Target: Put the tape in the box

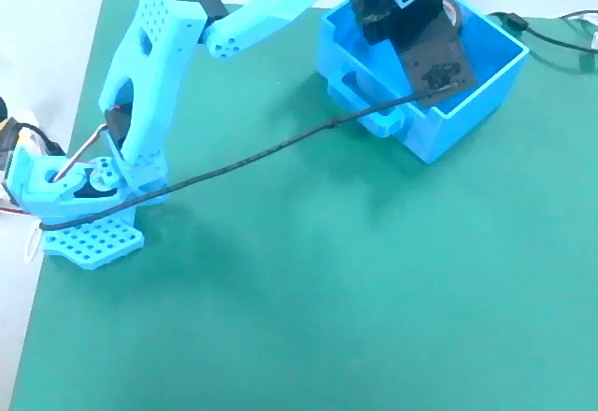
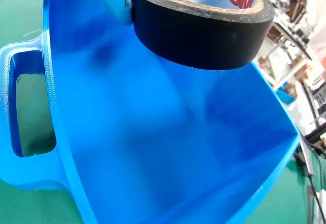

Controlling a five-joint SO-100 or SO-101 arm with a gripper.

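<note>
The tape (image 2: 198, 30), a black roll with a whitish core printed with a red logo, fills the top of the wrist view, hanging over the inside of the blue box (image 2: 127, 132). A blue finger (image 2: 114, 0) presses its left side. In the fixed view my gripper (image 1: 437, 67) reaches down into the open box (image 1: 430, 140) at the top right; the tape shows partly there, at the right of the black gripper block. The gripper is shut on the tape. The box's loop handle (image 2: 10, 107) is at the left of the wrist view.
The box stands on a green mat (image 1: 327, 290). The arm's blue perforated base (image 1: 84, 215) sits at the mat's left edge. A black cable (image 1: 243, 161) runs from the base across the mat to the camera board on the gripper. Another cable (image 1: 551, 33) lies behind the box.
</note>
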